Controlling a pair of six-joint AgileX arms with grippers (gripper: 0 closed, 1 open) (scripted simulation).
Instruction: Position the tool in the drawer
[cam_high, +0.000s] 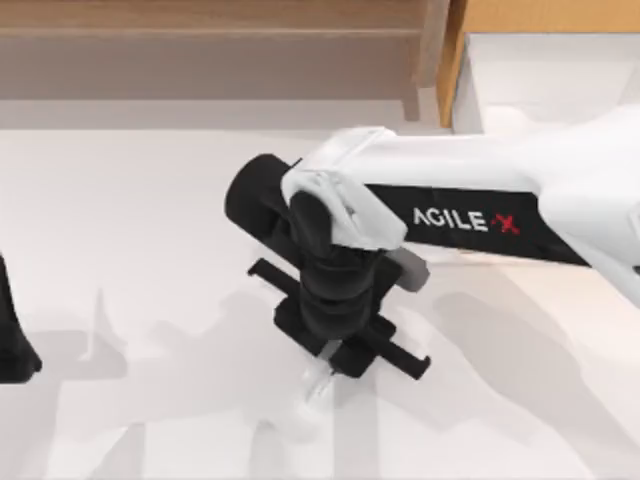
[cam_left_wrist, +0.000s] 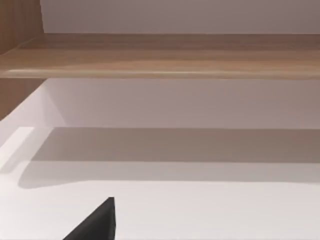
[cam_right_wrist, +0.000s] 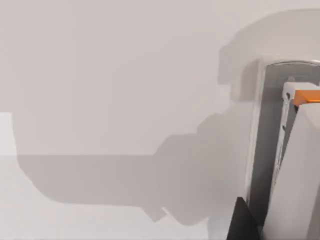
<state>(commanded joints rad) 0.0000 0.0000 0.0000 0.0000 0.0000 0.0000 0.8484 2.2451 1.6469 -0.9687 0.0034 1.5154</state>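
Behind the right hand (cam_high: 322, 375) stand the drawer (cam_high: 480, 40) and shelf unit (cam_high: 200, 45).

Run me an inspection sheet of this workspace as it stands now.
Surface: white table, crossed by arm shadows.
Job's things: drawer at the far right, open, white interior showing; a slim silvery piece, likely the tool, sits under the right gripper.
Clutter: nothing seen.
Grippers: right gripper points down over the table's middle; left arm is parked at the left edge.
Cables: nothing seen.
Surroundings: wooden shelf unit along the far edge.
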